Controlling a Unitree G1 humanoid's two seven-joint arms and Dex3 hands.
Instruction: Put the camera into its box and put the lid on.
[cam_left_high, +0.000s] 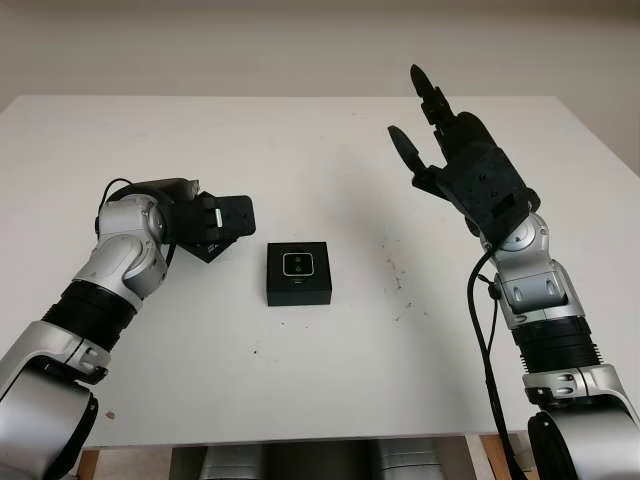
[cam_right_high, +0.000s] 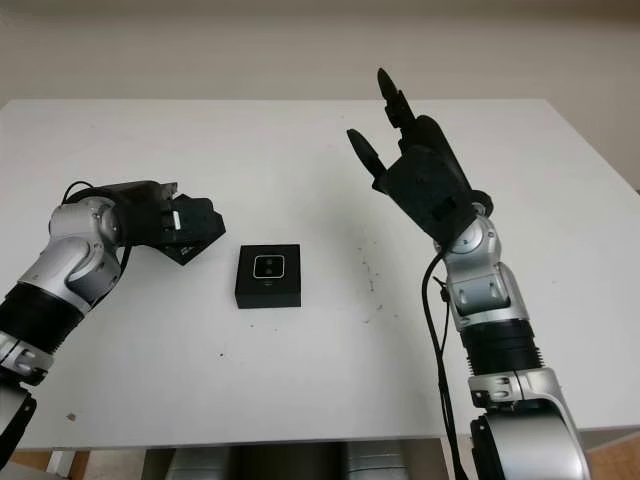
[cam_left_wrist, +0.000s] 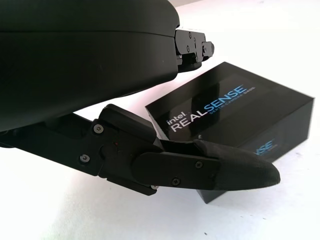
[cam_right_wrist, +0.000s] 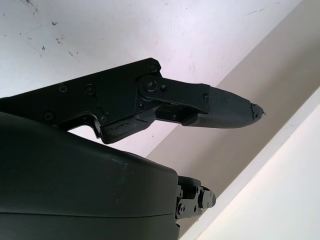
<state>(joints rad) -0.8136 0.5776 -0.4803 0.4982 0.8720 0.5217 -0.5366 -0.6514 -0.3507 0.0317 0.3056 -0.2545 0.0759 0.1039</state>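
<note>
Box (cam_left_high: 299, 272) sits mid desk (cam_left_high: 330, 380), lid on, just right of your left hand (cam_left_high: 212, 226), fingers open, holding nothing. Right hand (cam_left_high: 462, 165) raised well away, also open. Left's nearer.

One white table (cam_left_high: 330, 390) bears the whole scene, and every count is taken around it. One black box (cam_left_high: 299, 273) sits near the table's middle, closed, with one small square emblem on its top; in the left wrist view one printed brand name can be read. Two robot hands are above the table: one left hand (cam_left_high: 215, 225) just beside the box, and one right hand (cam_left_high: 450, 150) raised well apart from it. A few small dark specks mark the table between the box and the right arm.
</note>
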